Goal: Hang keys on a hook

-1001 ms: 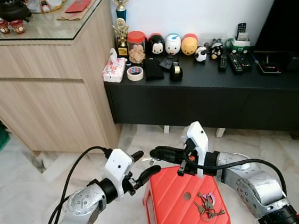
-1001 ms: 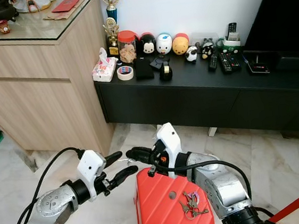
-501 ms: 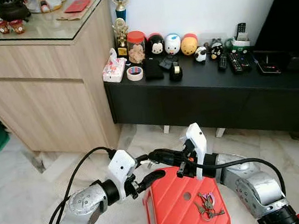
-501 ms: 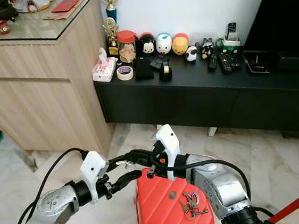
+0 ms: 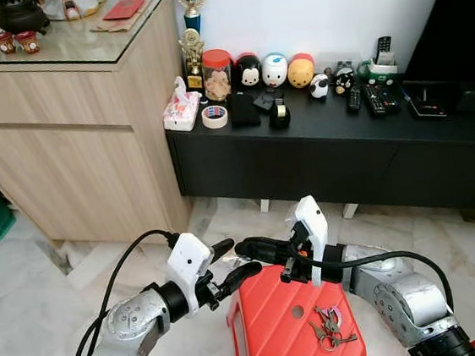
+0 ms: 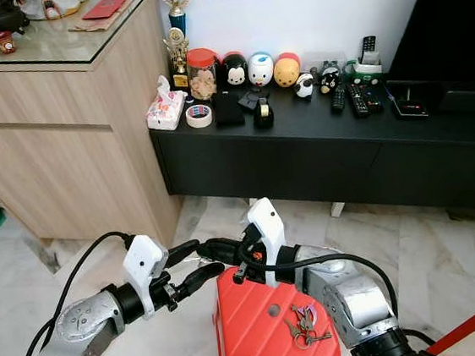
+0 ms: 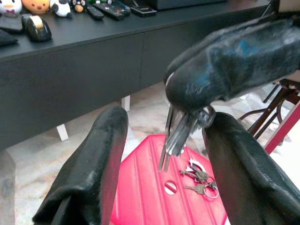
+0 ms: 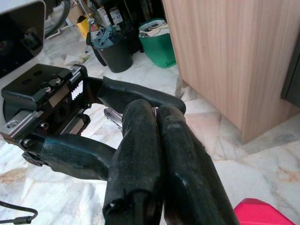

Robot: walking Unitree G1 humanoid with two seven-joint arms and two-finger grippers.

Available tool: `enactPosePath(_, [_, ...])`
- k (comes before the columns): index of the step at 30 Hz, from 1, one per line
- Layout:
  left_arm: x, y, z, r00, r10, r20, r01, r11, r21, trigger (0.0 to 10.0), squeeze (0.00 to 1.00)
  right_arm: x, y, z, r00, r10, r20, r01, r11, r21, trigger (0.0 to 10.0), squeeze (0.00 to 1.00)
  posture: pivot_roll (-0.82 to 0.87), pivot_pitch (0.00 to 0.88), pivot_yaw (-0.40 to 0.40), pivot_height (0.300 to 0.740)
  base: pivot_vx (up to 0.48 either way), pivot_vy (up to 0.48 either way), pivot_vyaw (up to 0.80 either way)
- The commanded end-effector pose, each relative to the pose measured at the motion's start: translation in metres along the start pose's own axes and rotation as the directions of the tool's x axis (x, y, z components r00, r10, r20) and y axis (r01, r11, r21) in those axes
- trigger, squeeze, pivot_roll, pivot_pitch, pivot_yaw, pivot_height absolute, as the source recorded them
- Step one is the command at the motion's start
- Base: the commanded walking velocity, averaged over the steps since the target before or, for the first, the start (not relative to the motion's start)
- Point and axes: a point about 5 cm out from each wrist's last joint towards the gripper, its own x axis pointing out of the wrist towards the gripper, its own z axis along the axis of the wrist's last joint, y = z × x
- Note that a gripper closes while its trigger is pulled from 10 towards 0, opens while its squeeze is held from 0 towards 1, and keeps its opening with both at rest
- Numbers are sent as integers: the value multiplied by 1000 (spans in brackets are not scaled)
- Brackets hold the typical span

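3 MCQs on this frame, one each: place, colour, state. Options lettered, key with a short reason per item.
1. Where does the loose bunch of keys lie?
A. on the black TV console
B. on the red stool
C. on the floor

2. What colour is the stool?
A. red
B. blue
C. white

3. How is the right gripper?
A. wide open over the console
B. shut on a set of keys
C. hanging idle at the side

Key: 1 B, the bunch rests on the stool's top by its centre hole. 2 A, plainly red in both eye views. 3 B, in the left wrist view the held keys hang from its closed fingers, between the left gripper's open fingers.
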Motion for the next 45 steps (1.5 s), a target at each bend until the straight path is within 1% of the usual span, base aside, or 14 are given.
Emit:
enactPosePath(1, [-1,1,2,1000,-1,7,1,1000,-7,4275,0,-2,-1,-1,1000,-1,1,1,1000,16,10000,0,73,45,-74,740,0,0,0])
enactPosePath(2, [-1,1,2,1000,1,6,-1,1000,-7,627,0,-2,-1,-1,1000,-2,2,2,1000,16,10000,0,72,45,-74,740,0,0,0])
enactPosePath(3, [-1,1,2,1000,3,6,-3,1000,-8,0,0,-1,-1,-1,1000,-2,2,2,1000,16,10000,0,70,45,-74,740,0,0,0])
enactPosePath(9, [-1,-1,1,1000,-3,4,3,1000,-11,0,0,-1,-1,-1,1000,-1,2,1,1000,11,10000,0,72,45,-74,740,0,0,0])
enactPosePath(19, [-6,0,-1,1000,-5,-13,4,1000,-6,0,0,0,-2,0,1000,-4,3,4,1000,6,10000,0,76,46,-74,740,0,0,0])
enactPosePath(32, [-6,0,-1,1000,-3,-10,3,1000,-4,0,0,0,-3,0,1000,-6,8,6,1000,8,10000,0,75,46,-75,740,0,0,0])
enactPosePath(38, [-6,0,0,1000,-5,-9,5,1000,-2,0,0,-1,-4,2,999,-20,36,20,1000,11,10000,0,75,45,-75,740,0,0,0])
enactPosePath(41, [-6,-1,-1,1000,-8,-12,8,1000,-4,0,0,-1,-7,6,997,-38,73,34,998,50,10000,0,76,45,-74,740,0,0,0])
enactPosePath(42, [-6,-1,-2,1000,-9,-14,9,1000,-5,0,0,-2,-7,7,996,-37,79,33,998,55,10000,1000,75,44,-74,740,0,0,0])
enactPosePath(45, [-6,-2,-3,1000,-12,-20,11,1000,-6,0,0,-3,-9,9,995,-48,86,45,998,38,10000,1000,74,45,-74,740,0,0,0])
